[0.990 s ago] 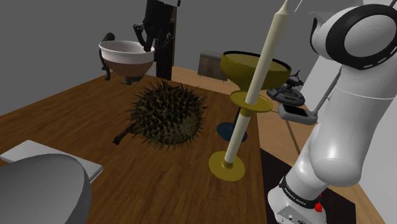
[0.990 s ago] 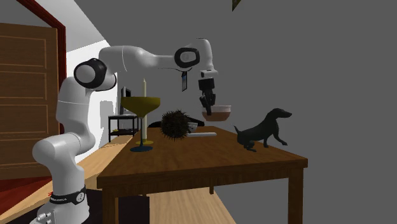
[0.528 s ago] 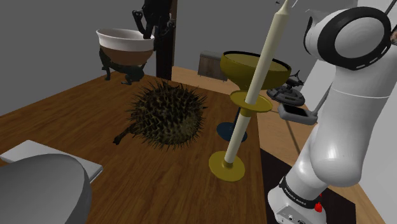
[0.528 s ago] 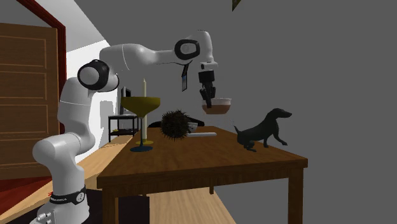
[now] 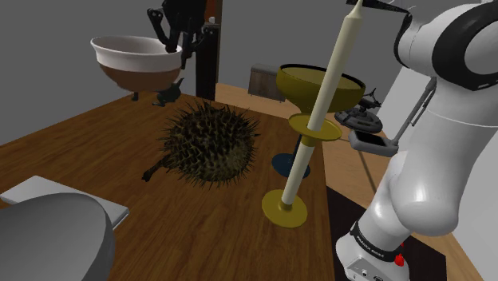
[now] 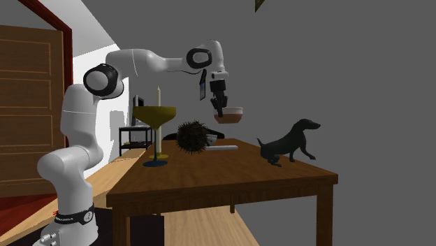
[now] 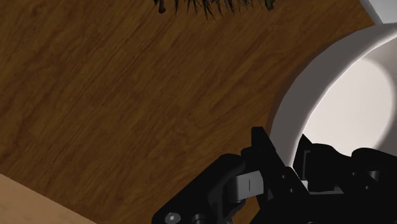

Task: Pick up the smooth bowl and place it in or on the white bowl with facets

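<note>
**Smooth bowl** (image 5: 134,62): white rim and inside, brown lower outside. You see it mouth up, raised well above the table (image 5: 88,152), with its rim clasped by the gripper (image 5: 169,44).

**Second bowl** (image 5: 48,235): pale grey, resting on the table at the shoulder view's lower left. You cannot make out its facets.

Arm (image 5: 431,184): glossy white, fat rounded links. Joint (image 5: 451,36): black ring around white cap. Base collar (image 5: 373,242): black band, small white lettering; red button (image 5: 399,259) just beside it. End effector (image 6: 220,106): all black, blocky, angular. Housing carries grey tab (image 7: 248,184) with dark slit, and round screw (image 7: 170,218).
</note>
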Robot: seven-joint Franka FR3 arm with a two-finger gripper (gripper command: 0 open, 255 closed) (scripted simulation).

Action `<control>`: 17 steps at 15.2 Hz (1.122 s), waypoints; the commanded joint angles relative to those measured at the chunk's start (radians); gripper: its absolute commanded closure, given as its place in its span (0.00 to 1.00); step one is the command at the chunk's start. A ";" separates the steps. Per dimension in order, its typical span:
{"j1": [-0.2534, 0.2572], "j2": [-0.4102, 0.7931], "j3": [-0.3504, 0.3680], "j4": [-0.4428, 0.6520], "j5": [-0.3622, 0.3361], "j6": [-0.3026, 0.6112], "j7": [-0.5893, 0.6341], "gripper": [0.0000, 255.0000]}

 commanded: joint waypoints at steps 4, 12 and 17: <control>0.059 -0.054 0.049 -0.064 -0.008 0.021 0.110 1.00; 0.162 -0.057 0.138 -0.063 -0.047 0.026 0.300 1.00; 0.237 -0.018 0.197 -0.014 -0.093 0.014 0.430 1.00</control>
